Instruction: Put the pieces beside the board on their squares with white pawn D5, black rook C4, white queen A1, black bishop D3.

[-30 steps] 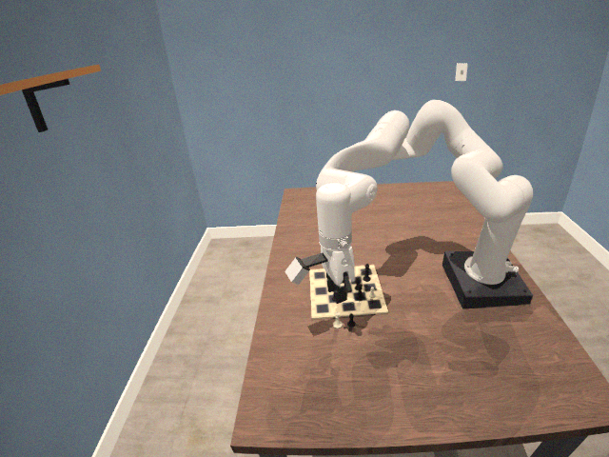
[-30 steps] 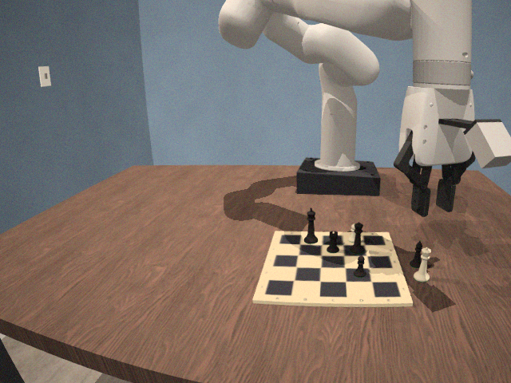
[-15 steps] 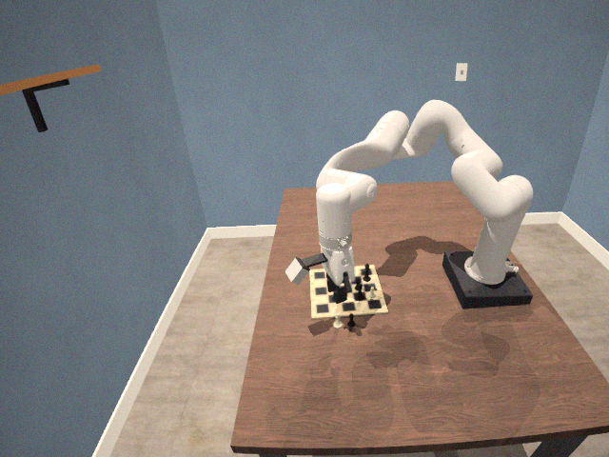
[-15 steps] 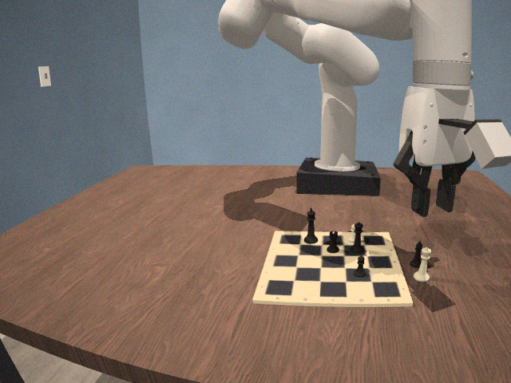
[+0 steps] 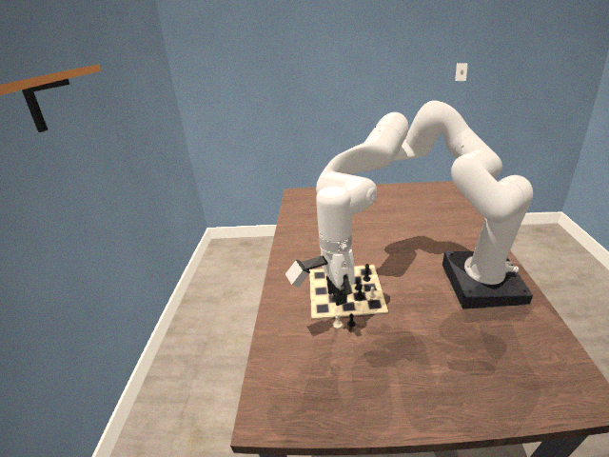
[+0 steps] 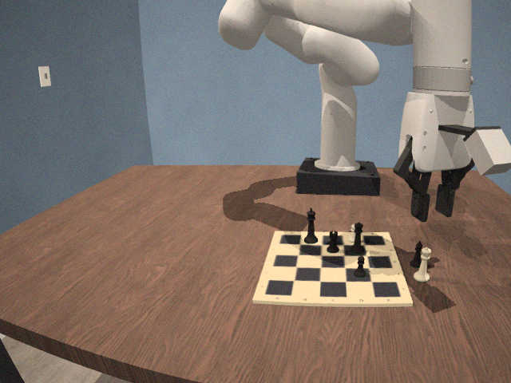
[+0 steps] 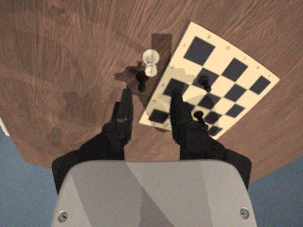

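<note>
My gripper [image 5: 339, 297] [image 6: 432, 216] [image 7: 151, 99] is partly open and empty, raised above the pieces beside the board's E side. The white queen [image 5: 337, 322] [image 6: 422, 266] [image 7: 151, 57] and the black bishop [image 5: 351, 321] [image 6: 417, 255] [image 7: 141, 80] stand upright on the table there, close together. On the board [image 5: 314, 314] [image 6: 268, 300] [image 7: 192, 31], the white pawn [image 5: 372, 292] [image 6: 352, 234] stands upright on D5. The black rook [image 5: 358, 284] [image 6: 333, 242] stands upright on C4. A1 and D3 hold no piece.
The black king [image 5: 366, 272] [image 6: 310, 227] stands on B5. The black queen [image 5: 360, 292] [image 6: 358, 239] stands on D4, close to the rook and white pawn. A black pawn [image 6: 360, 267] [image 7: 204, 82] stands on D2. The robot's black base [image 6: 338, 182] is behind the board.
</note>
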### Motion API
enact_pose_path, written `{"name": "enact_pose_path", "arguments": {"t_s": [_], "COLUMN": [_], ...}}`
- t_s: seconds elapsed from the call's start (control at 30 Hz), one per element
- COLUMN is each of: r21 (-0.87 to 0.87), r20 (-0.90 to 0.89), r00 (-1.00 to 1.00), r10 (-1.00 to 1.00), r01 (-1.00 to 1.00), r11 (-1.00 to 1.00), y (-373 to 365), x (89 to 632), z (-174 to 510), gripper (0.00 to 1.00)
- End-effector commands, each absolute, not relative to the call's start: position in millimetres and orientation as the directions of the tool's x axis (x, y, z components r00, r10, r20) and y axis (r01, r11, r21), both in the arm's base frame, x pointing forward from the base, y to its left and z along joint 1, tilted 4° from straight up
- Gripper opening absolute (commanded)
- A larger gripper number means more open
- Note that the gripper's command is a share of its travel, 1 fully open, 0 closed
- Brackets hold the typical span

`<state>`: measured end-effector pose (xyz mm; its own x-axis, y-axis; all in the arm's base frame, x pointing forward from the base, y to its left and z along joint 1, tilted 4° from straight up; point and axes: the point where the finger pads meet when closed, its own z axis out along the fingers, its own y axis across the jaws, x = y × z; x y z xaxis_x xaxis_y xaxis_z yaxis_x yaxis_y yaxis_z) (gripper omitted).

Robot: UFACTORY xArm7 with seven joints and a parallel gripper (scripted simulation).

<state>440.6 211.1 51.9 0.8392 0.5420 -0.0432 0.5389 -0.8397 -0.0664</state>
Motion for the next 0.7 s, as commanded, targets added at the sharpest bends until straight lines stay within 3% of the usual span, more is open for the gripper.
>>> {"name": "enact_pose_path", "arguments": {"t_s": [0.0, 0.67], "r21": [-0.066, -0.066], "r20": [-0.039, -0.039], "r00": [0.839, 0.839], "r10": [0.542, 0.542], "r01": [0.539, 0.539], "r11": [-0.840, -0.840], "y": [212, 213], "x": [441, 440], "z": [49, 22], "gripper": [0.42, 0.42]}}
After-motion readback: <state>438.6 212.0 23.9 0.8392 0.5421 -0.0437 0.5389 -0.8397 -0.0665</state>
